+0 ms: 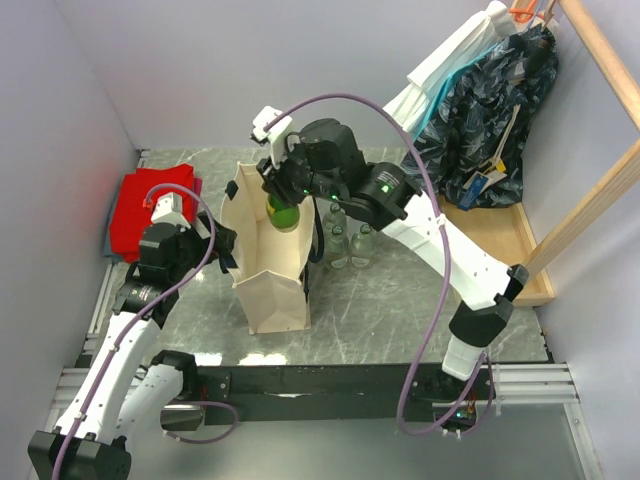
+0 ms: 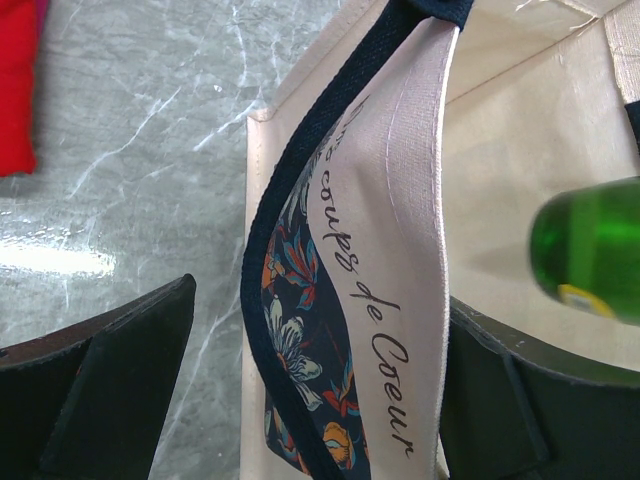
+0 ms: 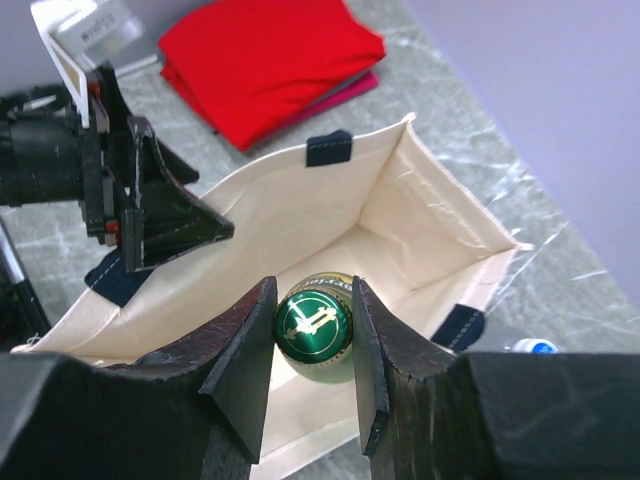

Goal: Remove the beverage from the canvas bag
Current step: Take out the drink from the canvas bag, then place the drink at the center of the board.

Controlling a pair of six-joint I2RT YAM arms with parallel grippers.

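My overhead camera sits high above and behind me and faces down and forward over the whole table (image 1: 400, 320). From there the canvas bag (image 1: 272, 285) stands left of centre, seen from afar. My left wrist camera looks down from very close. The bag's side wall fills the middle, the red cloth (image 2: 14, 90) shows only at the upper left edge, and the green bottle (image 2: 593, 250) sits at the right edge. My right wrist camera looks down into the bag's mouth from a little farther off, with the bottle at lower centre, the cloth at the top and my left gripper (image 3: 165, 215) at the left. All three views share bag, bottle and cloth.
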